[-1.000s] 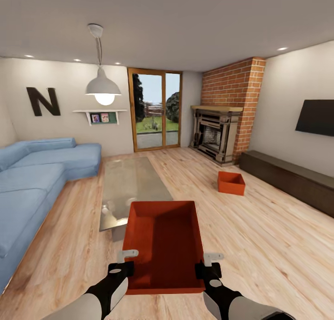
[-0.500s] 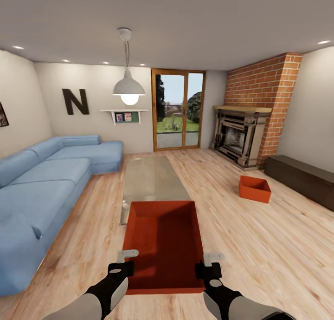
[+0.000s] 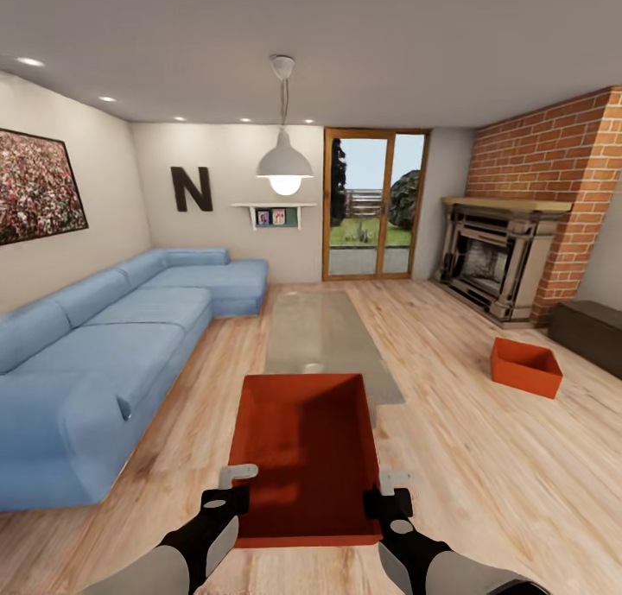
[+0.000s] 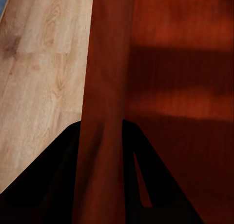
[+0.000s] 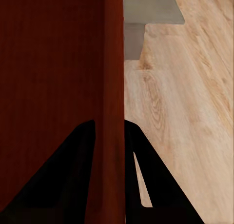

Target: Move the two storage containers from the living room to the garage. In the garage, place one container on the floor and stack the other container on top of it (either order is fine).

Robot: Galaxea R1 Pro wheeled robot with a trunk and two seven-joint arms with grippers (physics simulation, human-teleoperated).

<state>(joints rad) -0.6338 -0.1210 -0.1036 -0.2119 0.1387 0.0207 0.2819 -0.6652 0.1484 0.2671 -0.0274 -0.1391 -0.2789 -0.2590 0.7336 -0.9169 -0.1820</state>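
Note:
I hold one orange-red storage container (image 3: pixel 307 457) in front of me, above the light wood plank floor of the living room. My left gripper (image 3: pixel 226 502) is shut on its left wall (image 4: pixel 103 112), and my right gripper (image 3: pixel 384 502) is shut on its right wall (image 5: pixel 113 87); each wrist view has the thin wall running between two dark fingers. The other storage container (image 3: pixel 525 367) sits on the wood floor at the right, near the red brick fireplace (image 3: pixel 501 258).
A blue sofa (image 3: pixel 104 353) runs along the left. A glass coffee table (image 3: pixel 324 336) stands just beyond the held container. Wood-framed glass doors (image 3: pixel 374 205) are in the far wall, a dark low cabinet (image 3: pixel 592 332) is at the right edge, and a pendant lamp (image 3: pixel 283 159) hangs ahead.
The whole view has swung left: sofa, doors, fireplace and the floor container slid rightward in the picture, and a wall painting came into view. Both grippers and the held container keep their place.

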